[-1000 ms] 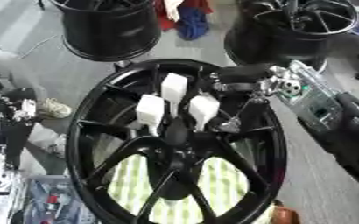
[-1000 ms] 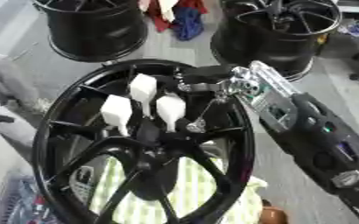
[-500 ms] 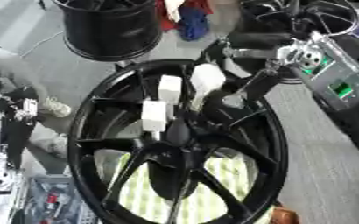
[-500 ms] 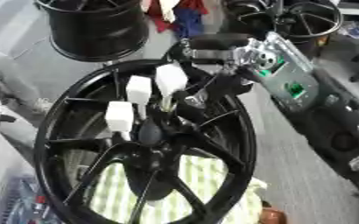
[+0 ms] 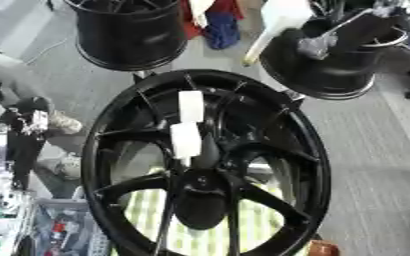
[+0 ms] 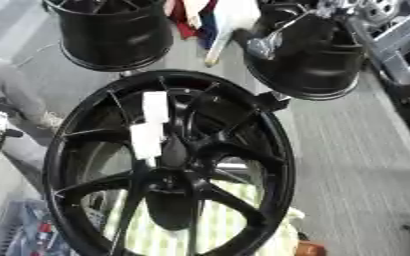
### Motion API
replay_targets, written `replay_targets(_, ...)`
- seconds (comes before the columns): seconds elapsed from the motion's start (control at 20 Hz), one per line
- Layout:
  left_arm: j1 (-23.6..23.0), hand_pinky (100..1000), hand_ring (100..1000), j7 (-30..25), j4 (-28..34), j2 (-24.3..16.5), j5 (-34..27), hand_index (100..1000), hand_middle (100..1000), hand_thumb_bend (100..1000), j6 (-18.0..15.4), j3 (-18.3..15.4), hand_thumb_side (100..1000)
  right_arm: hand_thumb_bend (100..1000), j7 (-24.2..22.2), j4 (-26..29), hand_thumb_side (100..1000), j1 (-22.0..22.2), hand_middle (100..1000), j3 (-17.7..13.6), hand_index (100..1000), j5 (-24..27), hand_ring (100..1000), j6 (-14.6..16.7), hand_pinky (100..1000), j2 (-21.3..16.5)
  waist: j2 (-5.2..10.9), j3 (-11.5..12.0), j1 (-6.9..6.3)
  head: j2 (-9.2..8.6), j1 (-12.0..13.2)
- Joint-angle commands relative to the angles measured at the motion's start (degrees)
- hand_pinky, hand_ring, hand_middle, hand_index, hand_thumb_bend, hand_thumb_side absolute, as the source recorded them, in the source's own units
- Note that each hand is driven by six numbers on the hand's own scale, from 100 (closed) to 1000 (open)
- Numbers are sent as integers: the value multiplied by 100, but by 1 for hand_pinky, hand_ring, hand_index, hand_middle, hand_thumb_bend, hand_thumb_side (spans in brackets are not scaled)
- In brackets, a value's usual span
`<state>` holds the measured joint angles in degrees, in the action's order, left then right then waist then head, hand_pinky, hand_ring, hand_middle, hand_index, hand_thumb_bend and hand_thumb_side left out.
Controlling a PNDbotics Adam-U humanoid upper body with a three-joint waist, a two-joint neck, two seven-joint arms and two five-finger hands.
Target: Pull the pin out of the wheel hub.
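A black spoked wheel hub point(image 5: 210, 165) lies flat in the middle. Two white pins point(image 5: 187, 126) still stand in it, one behind the other, left of its centre. A third white pin point(image 5: 277, 22) hangs in the air above the hub's far rim, its thin tip pointing down and to the left. My right hand point(image 5: 324, 42) is blurred at the top right, right beside this pin, and seems to be curled on it. In the right eye view this lifted pin point(image 6: 229, 20) and the right hand point(image 6: 270, 44) sit near the top middle. The left hand shows at the far left edge.
Two more black rims stand behind the hub, one at the far left point(image 5: 130, 35) and one at the far right point(image 5: 331, 70). A green checked cloth point(image 5: 200, 227) lies under the hub. Dark equipment point(image 5: 16, 150) crowds the left edge. Grey floor point(image 5: 375, 165) lies on the right.
My right hand has risen up and back to the right, taking one white pin out of the hub. Two pins stay in place. The camera has also shifted.
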<state>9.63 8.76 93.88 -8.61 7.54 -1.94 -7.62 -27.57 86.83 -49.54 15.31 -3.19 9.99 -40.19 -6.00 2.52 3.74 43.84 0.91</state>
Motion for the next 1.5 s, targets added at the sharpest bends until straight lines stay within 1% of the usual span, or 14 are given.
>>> replay_targets(0.05,47,504,735,50,82,-149,14,753,678,252,-2,-57,620,100,471,267,196,366,483,-568,735,366,570,-106,583,-742,75,-27,-23,28,60)
replay_targets(0.25,51,504,736,88,92,-142,17,753,678,252,3,-91,620,108,1170,571,192,1589,486,-1261,742,607,579,-200,599,-1264,43,-75,-46,28,108)
replay_targets(0.3,54,504,735,94,95,-139,17,753,678,252,3,-96,620,100,1352,624,126,1929,489,-1442,749,640,583,-209,606,-1309,34,-90,-56,28,121)
replay_targets(0.35,56,504,735,100,99,-135,16,753,678,252,4,-103,620,111,1542,666,189,2289,488,-1635,751,687,584,-213,609,-1312,24,-106,-69,28,130)
replay_targets(0.4,58,504,735,104,101,-132,17,753,678,252,5,-107,620,112,1690,702,187,2563,486,-1782,752,716,583,-208,610,-1297,16,-115,-81,28,137)
replay_targets(0.6,53,504,735,130,113,-116,20,753,678,251,8,-136,621,122,2345,743,182,3718,490,-2459,758,624,591,-183,624,-917,-12,-183,-146,28,176)
replay_targets(0.75,49,504,735,149,124,-101,22,753,678,250,11,-154,621,135,2776,850,179,4455,500,-2873,769,213,603,-208,644,-431,-39,-229,-198,28,197)
replay_targets(0.85,52,503,735,153,130,-92,25,753,678,250,12,-158,621,134,2950,906,180,4861,523,-3043,793,-208,624,-280,682,-90,-52,-253,-216,28,193)
replay_targets(1.0,45,503,736,154,121,-65,28,753,678,249,16,-158,621,145,3154,797,183,5261,612,-3243,862,-835,709,-501,753,417,-55,-275,-233,28,168)
replay_targets(1.05,47,503,736,154,121,-61,29,753,678,250,14,-158,621,193,3269,705,176,5351,705,-3321,925,-990,779,-600,833,581,-58,-287,-241,28,164)
replay_targets(1.1,50,503,736,152,122,-59,31,753,678,250,13,-157,621,199,3374,612,178,5410,716,-3370,931,-1084,789,-681,844,719,-60,-292,-245,28,157)
replay_targets(1.15,50,503,736,152,123,-55,31,753,678,250,12,-159,621,269,3446,509,223,5452,794,-3403,982,-1112,861,-742,923,850,-60,-294,-249,28,149)
replay_targets(1.25,45,503,736,158,121,-44,31,753,678,249,14,-166,621,371,3563,361,318,5477,859,-3458,1000,-1075,932,-793,990,1031,-58,-290,-260,28,128)
replay_targets(1.5,46,503,736,160,123,-29,30,753,678,250,11,-167,621,417,4259,338,398,5355,869,-3563,1000,-827,943,-773,1000,1257,-63,-293,-279,28,49)
